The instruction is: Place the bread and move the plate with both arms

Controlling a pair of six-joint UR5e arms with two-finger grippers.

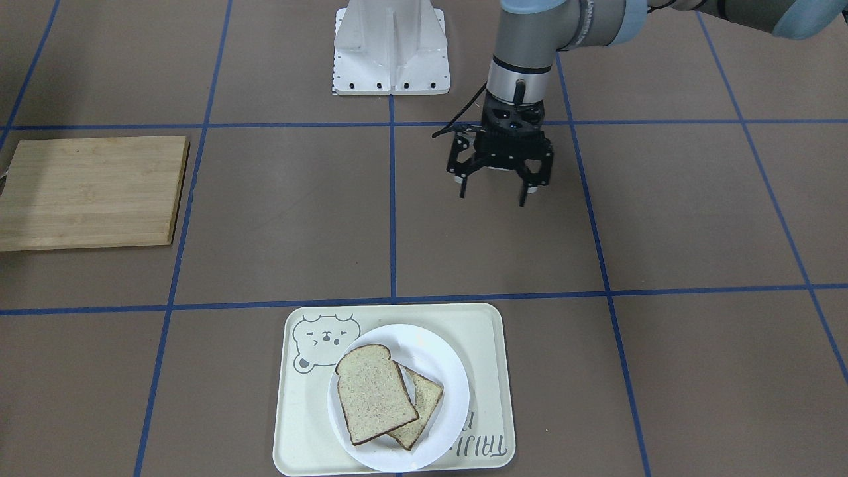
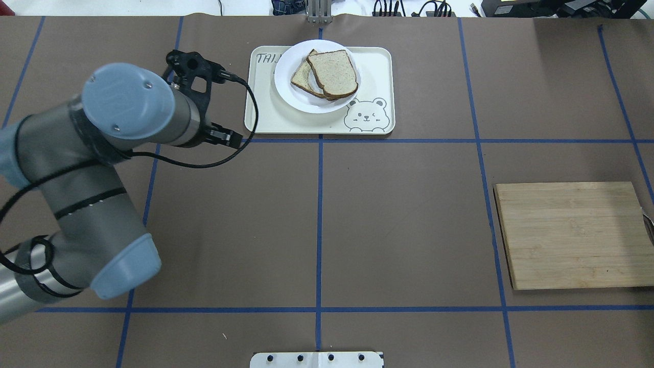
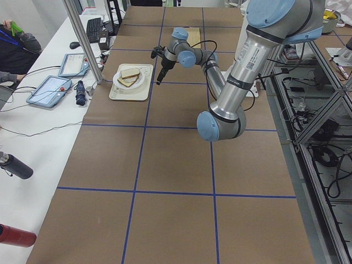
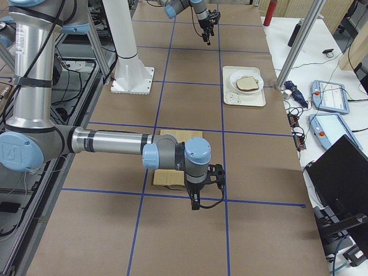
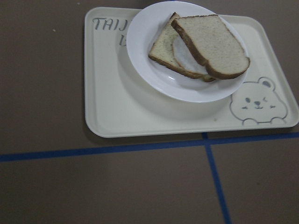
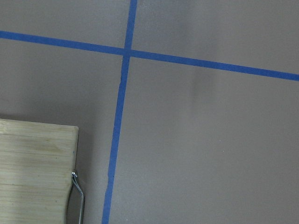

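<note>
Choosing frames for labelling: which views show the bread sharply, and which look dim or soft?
Front-facing view: even light, bread crisp. Left wrist view: dimmer, slightly soft, plate greyish. Right wrist view: faint shadow on the table, no bread.

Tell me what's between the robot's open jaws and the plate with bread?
Just bare brown table, one blue tape line, then the tray's rim before the plate, seen in the front-facing view.

Left end effector (image 1: 492,197) spread, pointing down
</note>
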